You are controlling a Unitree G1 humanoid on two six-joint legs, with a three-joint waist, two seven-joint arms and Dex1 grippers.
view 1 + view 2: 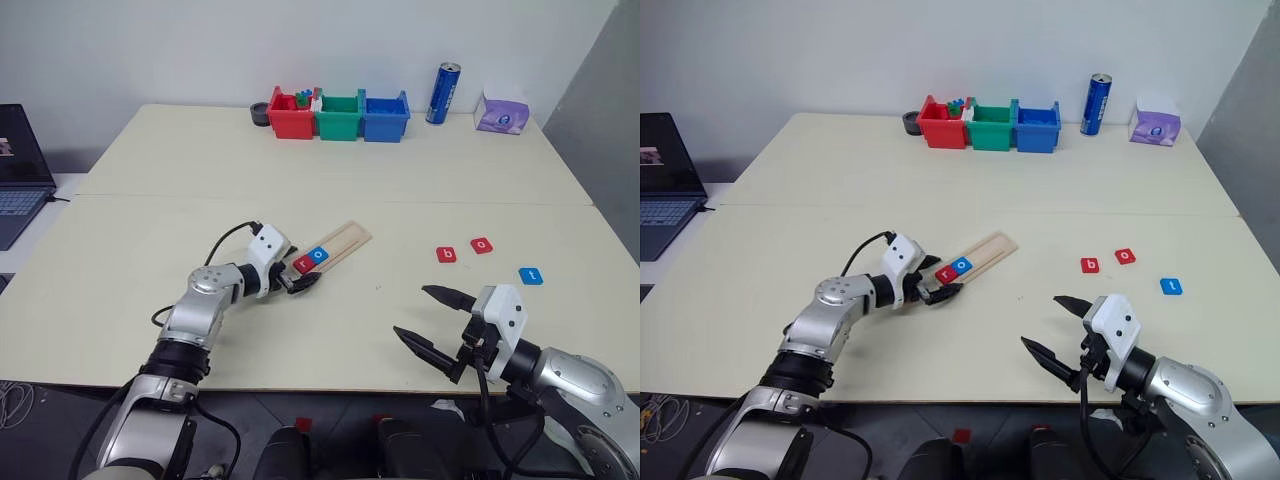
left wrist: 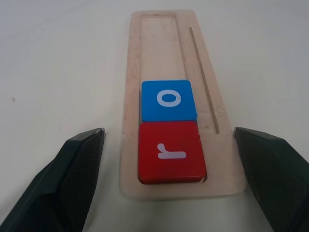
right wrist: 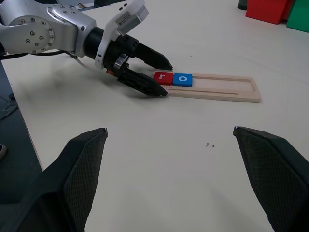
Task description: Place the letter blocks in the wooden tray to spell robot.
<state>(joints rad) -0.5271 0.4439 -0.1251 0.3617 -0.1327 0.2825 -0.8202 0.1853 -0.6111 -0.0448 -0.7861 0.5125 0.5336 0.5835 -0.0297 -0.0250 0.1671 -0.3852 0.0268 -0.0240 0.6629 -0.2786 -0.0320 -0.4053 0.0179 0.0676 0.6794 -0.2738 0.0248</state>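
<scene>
Wooden tray [image 1: 334,247]: pale strip lying at a slant near the middle of the desk [image 1: 330,190]. Its near end holds two letter blocks, red "r" [image 2: 170,152] at the end and blue "o" [image 2: 168,100] touching it just beyond; the rest of the groove is bare.

Loose letter blocks: red "b" [image 1: 446,254] and red "o" [image 1: 482,245] side by side on the desk to the right of the tray, blue "t" [image 1: 531,275] a little farther right and nearer the robot.

Left pincer [image 1: 303,281]: spread wide at the tray's near end, one finger on each side of the strip, holding nothing.

Right pincer [image 1: 434,321]: spread wide above the desk's near edge, well apart from the tray, empty.

Far edge of desk: red bin [image 1: 292,116], green bin [image 1: 339,116], blue bin [image 1: 385,116] in a row, blue can [image 1: 442,93] and purple tissue box [image 1: 502,114] to their right.

Laptop [image 1: 20,170]: at far left.
</scene>
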